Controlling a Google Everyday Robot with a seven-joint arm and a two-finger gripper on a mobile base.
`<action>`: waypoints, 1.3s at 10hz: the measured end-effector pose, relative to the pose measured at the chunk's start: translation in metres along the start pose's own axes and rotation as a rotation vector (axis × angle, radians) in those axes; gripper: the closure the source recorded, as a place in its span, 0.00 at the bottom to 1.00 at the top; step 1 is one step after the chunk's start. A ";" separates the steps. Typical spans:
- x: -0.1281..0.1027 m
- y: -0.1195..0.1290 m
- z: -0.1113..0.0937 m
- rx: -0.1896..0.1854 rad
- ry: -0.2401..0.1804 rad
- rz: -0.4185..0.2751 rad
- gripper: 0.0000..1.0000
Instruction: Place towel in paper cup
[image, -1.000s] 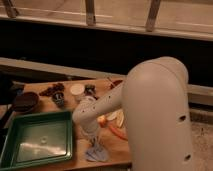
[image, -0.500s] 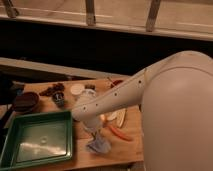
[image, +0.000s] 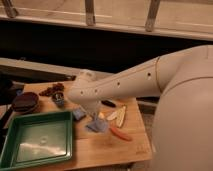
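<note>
My gripper (image: 94, 116) hangs from the arm that reaches in from the right over the middle of the wooden table (image: 100, 150). It is shut on the blue-grey towel (image: 98, 125), which dangles crumpled just above the tabletop, right of the green tray. A small greyish cup (image: 59, 99) stands at the back left of the table, left of the gripper. The white cup seen earlier is hidden behind my arm.
A green tray (image: 10, 150) lies at the front left. A dark bowl (image: 25, 102) and reddish bits (image: 52, 90) sit at the back left. A small blue object (image: 79, 114), pale slices (image: 118, 115) and an orange-red piece (image: 120, 133) lie around the gripper.
The towel has come up off the front of the table with the gripper. The arm has swung across and now covers the white cup.
</note>
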 end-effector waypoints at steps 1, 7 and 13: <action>-0.022 0.004 -0.004 -0.001 -0.016 -0.010 1.00; -0.128 0.011 -0.025 -0.040 -0.058 -0.059 1.00; -0.130 0.012 -0.025 -0.042 -0.057 -0.061 1.00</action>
